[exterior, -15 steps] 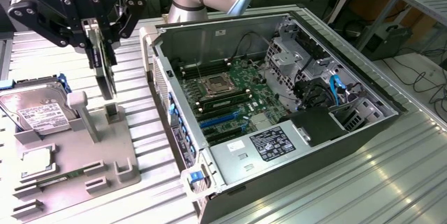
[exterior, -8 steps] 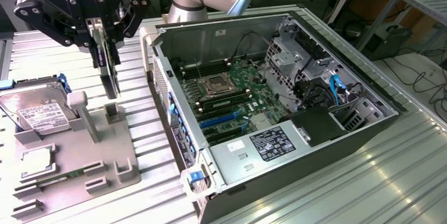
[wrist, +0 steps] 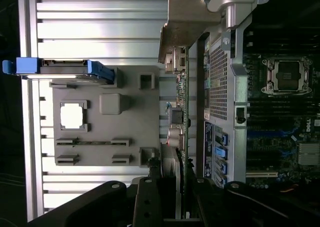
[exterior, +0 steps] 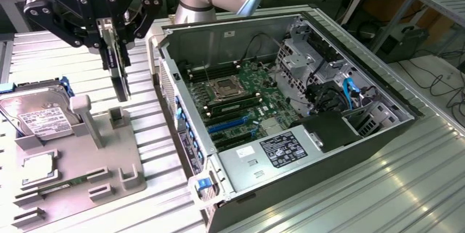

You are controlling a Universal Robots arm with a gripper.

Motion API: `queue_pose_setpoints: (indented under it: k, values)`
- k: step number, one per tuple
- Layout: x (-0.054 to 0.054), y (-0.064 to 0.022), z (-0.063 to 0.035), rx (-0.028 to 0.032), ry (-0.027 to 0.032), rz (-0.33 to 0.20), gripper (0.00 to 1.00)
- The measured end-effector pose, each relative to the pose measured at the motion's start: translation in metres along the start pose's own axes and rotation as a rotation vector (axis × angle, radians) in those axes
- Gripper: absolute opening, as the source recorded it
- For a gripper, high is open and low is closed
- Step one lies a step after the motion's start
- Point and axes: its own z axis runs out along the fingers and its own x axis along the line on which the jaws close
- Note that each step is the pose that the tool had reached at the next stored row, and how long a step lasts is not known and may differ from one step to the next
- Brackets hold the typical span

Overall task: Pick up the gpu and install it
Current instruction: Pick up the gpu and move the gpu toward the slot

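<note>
Fingers [exterior: 104, 30] of the gripper [exterior: 109, 40] are clamped on the upper end of the gpu [exterior: 119, 75]. The card hangs upright and edge-on beneath them, with its lower end high over the gap between the grey fixture [exterior: 80, 178] and the case and, as far as we can tell, not touching either. In the wrist view we look down the card's length and see its pale metal bracket at the far end. Taking the card as centre in the exterior view, the hard drive [exterior: 40, 116] stands in the fixture at about eight o'clock and the CPU chip [exterior: 40, 165] lies at about seven. The open computer case [exterior: 319, 189] lies on its side on the bench [exterior: 407, 189] from three to five o'clock, its near wall [exterior: 165, 80] just beside the card. Inside it, the motherboard [exterior: 247, 97] faces up, with the blue slots [exterior: 228, 127] at about four o'clock. We judge the pick-up done and the carry toward the case to be the step in hand, with the install not yet begun. The next move calls for a firm grip, enough height to pass over the near wall, and the card's edge lined up with a slot and its bracket toward that wall.
</note>
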Motion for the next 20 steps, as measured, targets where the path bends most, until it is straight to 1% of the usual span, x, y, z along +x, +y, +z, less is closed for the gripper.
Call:
queue_pose_setpoints:
  k: [20]
  values:
    - [-0.016,0.0000,0.0002,0.0001,0.0000,0.000,0.28]
